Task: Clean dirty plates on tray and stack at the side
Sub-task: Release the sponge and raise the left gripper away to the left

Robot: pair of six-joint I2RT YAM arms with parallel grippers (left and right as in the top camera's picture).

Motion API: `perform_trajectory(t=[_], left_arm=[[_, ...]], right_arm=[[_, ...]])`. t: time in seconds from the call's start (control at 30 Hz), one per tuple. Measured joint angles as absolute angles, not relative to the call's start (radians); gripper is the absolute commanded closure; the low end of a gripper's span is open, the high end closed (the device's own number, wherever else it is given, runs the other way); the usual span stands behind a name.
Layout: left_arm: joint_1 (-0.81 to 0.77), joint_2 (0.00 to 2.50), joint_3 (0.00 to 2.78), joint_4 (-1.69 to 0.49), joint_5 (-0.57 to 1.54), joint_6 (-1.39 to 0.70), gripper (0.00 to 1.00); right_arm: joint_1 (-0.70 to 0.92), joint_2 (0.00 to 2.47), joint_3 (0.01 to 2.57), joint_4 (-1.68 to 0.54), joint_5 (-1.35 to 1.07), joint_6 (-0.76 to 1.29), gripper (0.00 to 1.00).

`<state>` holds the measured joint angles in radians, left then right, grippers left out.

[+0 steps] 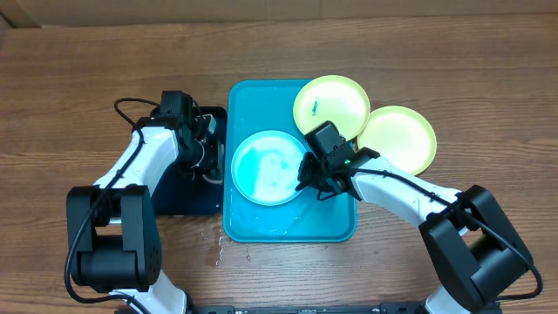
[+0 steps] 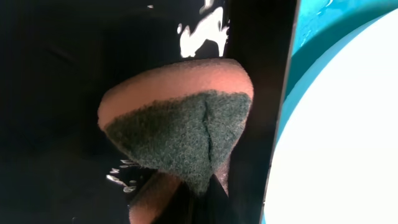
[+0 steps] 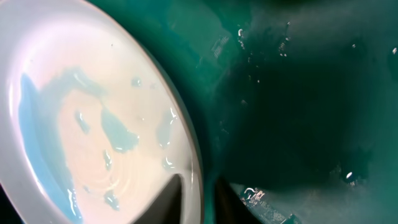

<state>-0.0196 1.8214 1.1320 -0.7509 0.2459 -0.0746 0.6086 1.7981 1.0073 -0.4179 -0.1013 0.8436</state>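
A light blue plate [image 1: 268,167] with a wet, blue-smeared pale centre [image 3: 81,124] lies in the blue tray [image 1: 336,222]. My right gripper [image 1: 312,179] is at the plate's right edge. In the right wrist view its jaws [image 3: 198,186] straddle the rim, slightly open, with a thin gap on each side. One yellow-green plate [image 1: 331,105] rests over the tray's far right corner and carries a small blue smear. Another yellow-green plate [image 1: 397,138] lies on the table beside it. My left gripper [image 1: 205,150] is shut on an orange sponge [image 2: 180,124] with a green scrub face, held over the black tray [image 2: 50,93].
The black tray [image 1: 179,196] sits against the blue tray's left side. Water drops [image 1: 222,249] lie on the wooden table by the blue tray's near left corner. The blue tray's floor [image 3: 298,112] is wet.
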Motion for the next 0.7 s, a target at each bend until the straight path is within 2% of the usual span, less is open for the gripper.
perform_trajectory(t=[0.1,0.37,0.4,0.53,0.7], left_arm=[[-0.016,1.821,1.132,-0.760,0.212,-0.099,0.96],[0.076,1.789,1.132,-0.793,0.169,-0.159,0.96],[0.096,1.787,1.132,-0.803,0.166,-0.162,0.96],[0.105,1.787,1.132,-0.808,0.160,-0.166,0.95],[0.105,1.787,1.132,-0.816,0.159,-0.178,0.85]], right_arm=[[0.609,1.798,1.007,-0.418,-0.100,0.837,0.66],[0.609,1.798,1.007,-0.412,-0.086,0.837,0.68],[0.609,1.798,1.007,-0.406,-0.084,0.838,0.73],[0.609,1.798,1.007,-0.404,-0.077,0.838,0.80],[0.609,1.798,1.007,-0.403,-0.071,0.838,0.81]])
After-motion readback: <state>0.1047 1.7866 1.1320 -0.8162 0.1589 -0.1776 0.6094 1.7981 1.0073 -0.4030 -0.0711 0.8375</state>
